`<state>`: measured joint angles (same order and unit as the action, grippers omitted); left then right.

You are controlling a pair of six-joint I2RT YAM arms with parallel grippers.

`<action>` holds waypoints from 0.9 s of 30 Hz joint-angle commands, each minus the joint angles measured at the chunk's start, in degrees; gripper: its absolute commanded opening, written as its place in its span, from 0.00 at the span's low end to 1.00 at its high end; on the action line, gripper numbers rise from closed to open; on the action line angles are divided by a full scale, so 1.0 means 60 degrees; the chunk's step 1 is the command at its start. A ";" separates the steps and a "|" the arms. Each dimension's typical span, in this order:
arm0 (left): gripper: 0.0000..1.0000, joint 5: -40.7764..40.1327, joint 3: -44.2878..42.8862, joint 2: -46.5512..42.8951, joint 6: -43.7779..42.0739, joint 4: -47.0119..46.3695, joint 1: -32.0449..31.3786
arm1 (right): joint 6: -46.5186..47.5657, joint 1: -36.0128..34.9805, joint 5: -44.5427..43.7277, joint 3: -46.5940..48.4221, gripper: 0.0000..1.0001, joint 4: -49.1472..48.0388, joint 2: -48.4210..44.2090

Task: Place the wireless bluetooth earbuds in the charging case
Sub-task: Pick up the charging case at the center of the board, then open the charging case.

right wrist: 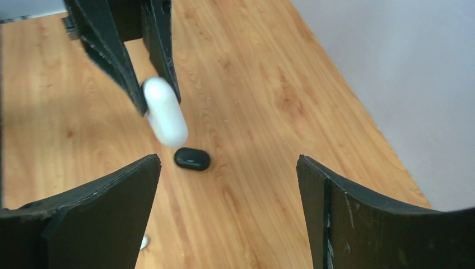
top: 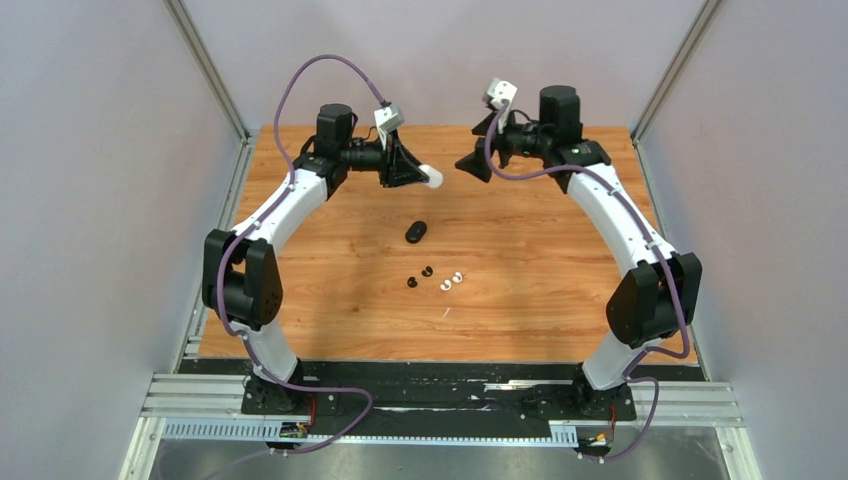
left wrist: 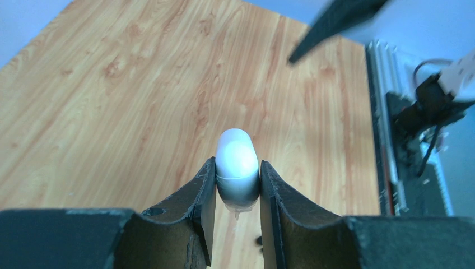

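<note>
Opening step in hand, by judgement: left fingers [left wrist: 204, 193] clamp the white charging case [left wrist: 237, 162] aloft; right fingers [right wrist: 112, 196] stand wide apart, empty, facing it; four earbuds [top: 428, 271] lie on the counter [top: 560, 300] well below both; next, right fingers must catch the lid.

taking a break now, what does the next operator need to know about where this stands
The left arm has its jaws shut on the white case, held above the table.
The right arm has its jaws wide open and empty, facing that case.
The black case lies on the table. The two black earbuds and two white earbuds lie loose nearer the bases.
Done: white case picked up.
Left: both cases look closed, so open them and seat all four earbuds.
</note>
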<state>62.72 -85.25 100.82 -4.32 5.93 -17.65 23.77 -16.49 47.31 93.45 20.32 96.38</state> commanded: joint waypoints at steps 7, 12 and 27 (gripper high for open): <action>0.00 0.0196 0.0743 -0.1964 -0.4599 0.0925 -0.0367 | 0.1552 -0.0455 0.3188 0.0326 0.84 0.1712 0.0468; 0.00 0.0138 0.0652 -0.1889 -0.4735 0.1105 -0.0480 | 0.1775 -0.0747 0.2999 0.0868 0.81 0.1695 0.0990; 0.02 -0.0107 0.0143 -0.1635 -0.5529 0.2057 -0.0596 | 0.1234 -0.0855 0.2742 0.1178 0.29 0.1284 0.1180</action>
<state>60.53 -81.95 90.52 -36.51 16.91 -20.58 31.09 -21.71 62.72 98.35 30.63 105.03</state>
